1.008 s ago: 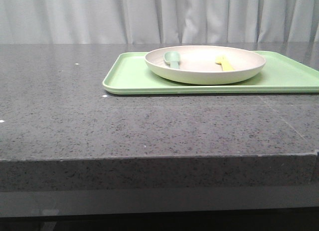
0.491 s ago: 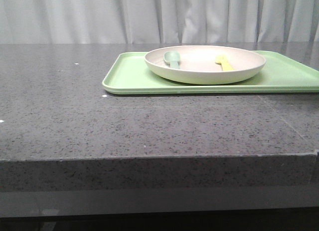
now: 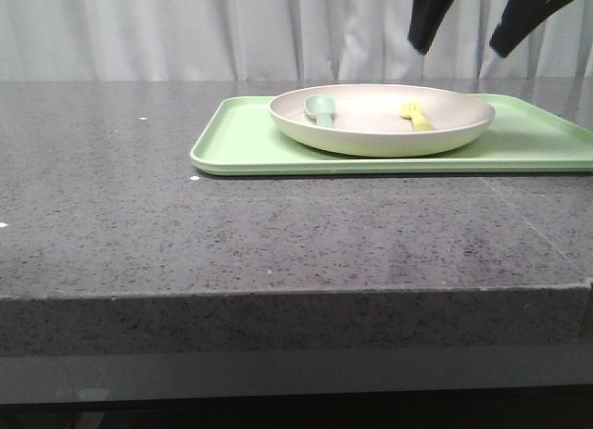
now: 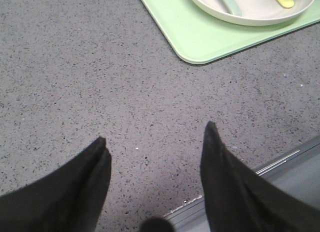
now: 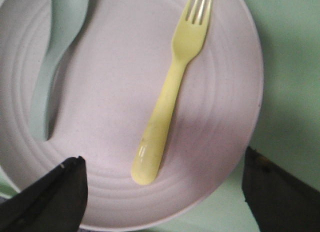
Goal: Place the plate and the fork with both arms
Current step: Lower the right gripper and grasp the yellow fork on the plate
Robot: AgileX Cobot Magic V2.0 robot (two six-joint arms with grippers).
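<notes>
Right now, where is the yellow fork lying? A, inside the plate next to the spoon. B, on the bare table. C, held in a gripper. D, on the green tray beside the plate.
A: the fork lies flat inside the plate, apart from the spoon.

Left tool (image 4: pixel 155 142): two matte black fingers, broad at the base, tapering to points. Right tool (image 3: pixel 463 47): same black tapered fingers.

no readable text, labels, brands, numbers or signs anywhere
</notes>
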